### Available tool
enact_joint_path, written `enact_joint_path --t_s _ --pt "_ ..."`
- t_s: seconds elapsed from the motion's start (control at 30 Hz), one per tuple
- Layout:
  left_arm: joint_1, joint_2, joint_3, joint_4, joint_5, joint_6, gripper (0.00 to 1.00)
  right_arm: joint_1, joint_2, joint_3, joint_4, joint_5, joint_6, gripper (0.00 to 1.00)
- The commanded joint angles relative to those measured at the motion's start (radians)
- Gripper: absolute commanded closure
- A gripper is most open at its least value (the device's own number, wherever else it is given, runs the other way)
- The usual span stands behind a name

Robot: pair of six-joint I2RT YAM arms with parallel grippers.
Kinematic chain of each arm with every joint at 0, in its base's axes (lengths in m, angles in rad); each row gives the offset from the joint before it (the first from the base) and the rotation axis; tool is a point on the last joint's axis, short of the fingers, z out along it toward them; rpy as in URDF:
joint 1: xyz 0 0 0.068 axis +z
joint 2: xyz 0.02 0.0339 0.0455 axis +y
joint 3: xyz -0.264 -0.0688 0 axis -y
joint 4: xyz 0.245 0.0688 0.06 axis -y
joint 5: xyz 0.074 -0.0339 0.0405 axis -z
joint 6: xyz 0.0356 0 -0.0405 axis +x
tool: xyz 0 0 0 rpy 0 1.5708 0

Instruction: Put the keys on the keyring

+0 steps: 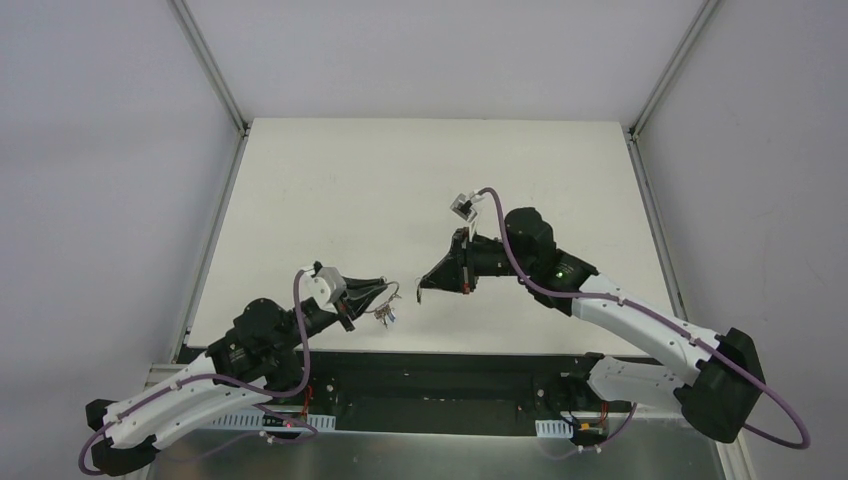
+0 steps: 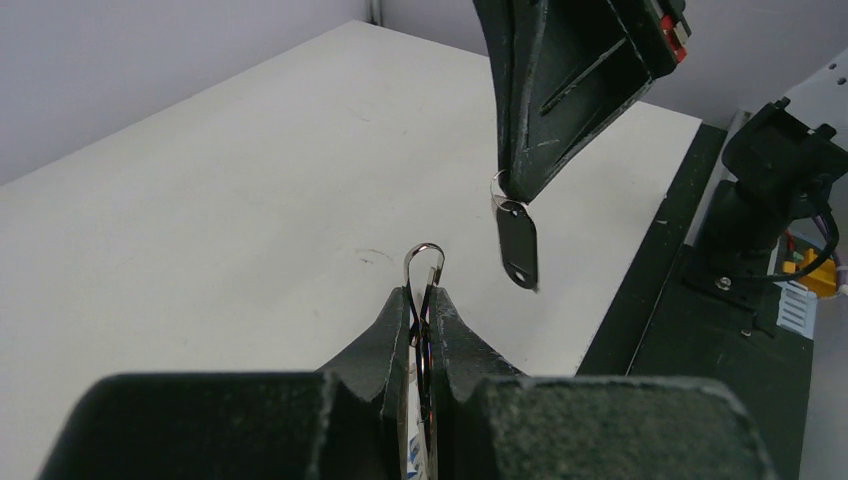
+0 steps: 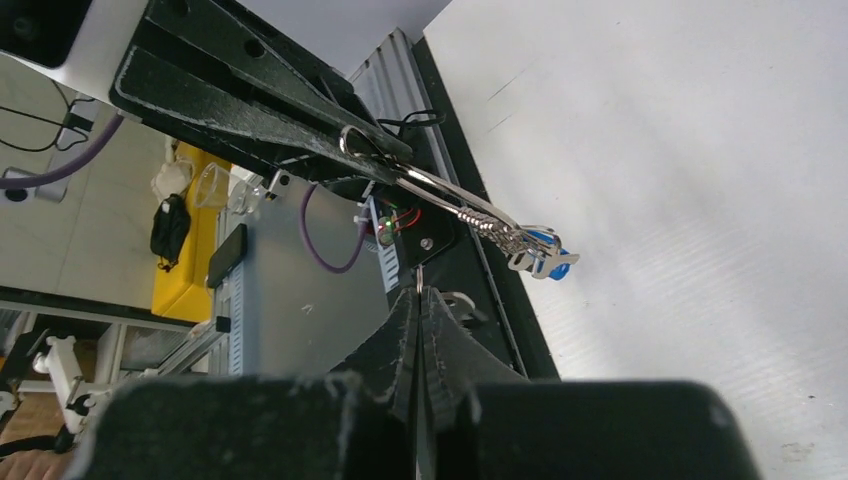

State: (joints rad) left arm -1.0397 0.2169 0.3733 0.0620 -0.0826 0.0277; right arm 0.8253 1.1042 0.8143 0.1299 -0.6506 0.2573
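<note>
L gripper [image 2: 423,300]: fingers nearly closed, pinching the keyring [image 2: 424,247]. Only the top of its thin silver loop shows above the tips. From the R wrist cam the ring sticks out of the fingers at a slant, w/ the keys [image 3: 520,240] bunched at its low end, one w/ a blue head [image 3: 548,262]. The bunch hangs in the air above the worktop [image 1: 430,180], just inside the near edge, left of centre.

R gripper [image 3: 420,300]: closed tight, nipping a small ring [image 2: 499,190] at its very tip. A dark tag [image 2: 518,245], flat w/ a hole near the bottom, hangs from it, tilted a little. Tag & keyring loop are near each other, not touching. The 2 grippers point tip to tip over the near half.

Writing: red tab [image 2: 675,30] on the R gripper body, too small to read.

Edges/room: black strip [image 1: 450,375] runs along the near edge. Metal rails [image 1: 215,240] line the L & R edges. Beyond both grippers the white top runs on to the far edge & far corners.
</note>
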Motion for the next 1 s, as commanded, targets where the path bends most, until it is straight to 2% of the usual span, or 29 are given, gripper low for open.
enact_joint_path --t_s 0.0,0.37,0.97 --pt "-0.002 0.014 -0.014 0.134 0.11 0.029 1.0 0.024 0.01 0.001 0.154 -0.058 0.135 1.0" --pt "-0.002 0.017 -0.042 0.24 0.092 0.073 1.0 0.068 0.099 -0.146 0.75 -0.059 0.602 1.0" --pt "-0.003 0.009 -0.063 0.315 0.095 0.142 1.0 0.089 0.186 -0.207 1.008 0.042 0.808 1.0"
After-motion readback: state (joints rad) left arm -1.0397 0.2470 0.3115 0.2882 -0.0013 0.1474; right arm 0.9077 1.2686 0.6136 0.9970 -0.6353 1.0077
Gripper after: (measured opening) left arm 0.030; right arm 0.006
